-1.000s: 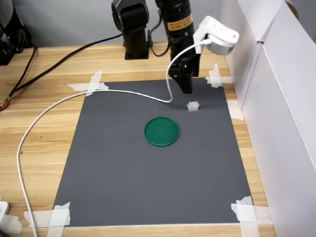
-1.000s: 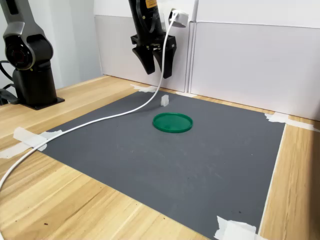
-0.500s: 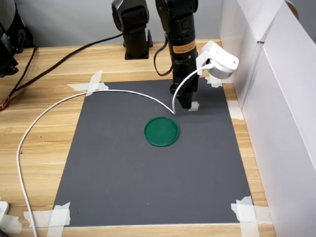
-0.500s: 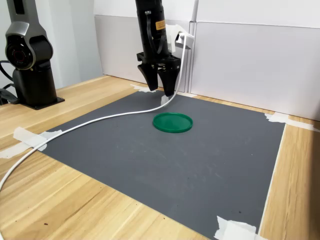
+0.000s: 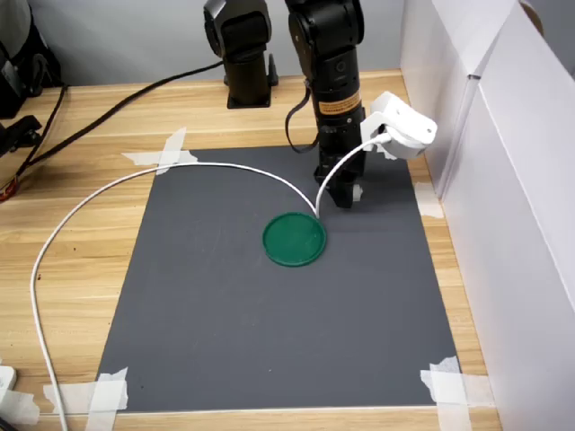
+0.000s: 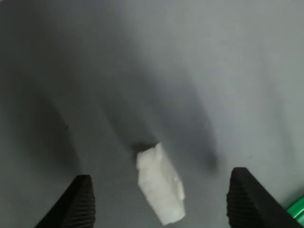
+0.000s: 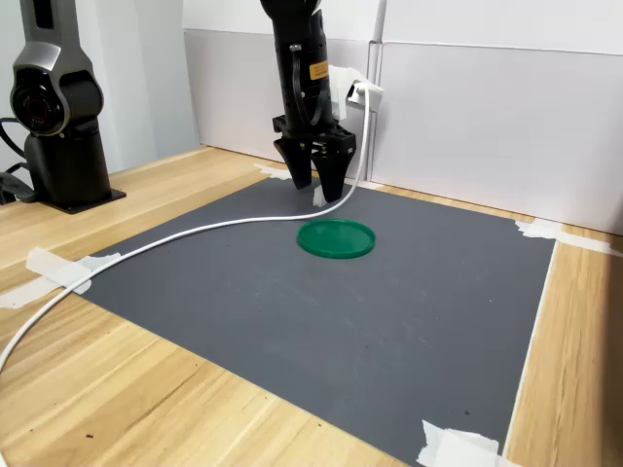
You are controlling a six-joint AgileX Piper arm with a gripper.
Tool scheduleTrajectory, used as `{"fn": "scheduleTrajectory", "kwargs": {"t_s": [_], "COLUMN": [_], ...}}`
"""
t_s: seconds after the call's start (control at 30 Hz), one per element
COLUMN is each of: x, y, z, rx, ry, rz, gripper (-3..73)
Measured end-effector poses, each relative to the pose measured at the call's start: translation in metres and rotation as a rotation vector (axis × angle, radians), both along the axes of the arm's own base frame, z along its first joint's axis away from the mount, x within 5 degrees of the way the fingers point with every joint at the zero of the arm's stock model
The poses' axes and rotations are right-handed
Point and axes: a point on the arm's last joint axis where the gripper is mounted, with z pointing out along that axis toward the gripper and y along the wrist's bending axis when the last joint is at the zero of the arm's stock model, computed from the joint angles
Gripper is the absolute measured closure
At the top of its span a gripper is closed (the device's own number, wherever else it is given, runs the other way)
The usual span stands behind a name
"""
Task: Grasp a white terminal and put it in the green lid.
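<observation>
Plastic, tiny and stiff: the white terminal lies on the mat between my parted gripper fingers, at one o'clock from the green lid. Being light and likely slippery, I'd pinch its ridged sides.

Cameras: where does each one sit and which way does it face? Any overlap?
First exterior view: high above the mat's near edge, looking down toward the arm's base; shows the arm, the hand and green lid.
Second exterior view: well above the table off one corner of the mat, looking across to the white wall panels; shows the arm, open hand, green lid.
Wrist view: on the arm, looking down between the fingers at the white terminal.
Shared: both exterior views show arm, lid and mat.
</observation>
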Motion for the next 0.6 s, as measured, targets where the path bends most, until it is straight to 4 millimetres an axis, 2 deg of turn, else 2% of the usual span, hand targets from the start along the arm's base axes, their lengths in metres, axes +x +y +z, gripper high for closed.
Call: {"fn": "scheduleTrajectory", "kwargs": {"t_s": [0.1, 0.4, 0.6], "x": [0.0001, -0.0001, -0.0001], "y": [0.0007, 0.0012, 0.0012], "z": [0.0002, 0.0003, 0.0003], "rx": [0.01, 0.017, 0.022], "ry": [0.001, 0.005, 0.011], "rz": [-0.007, -0.018, -0.037], "gripper": [6.5, 24.4, 28.0]}}
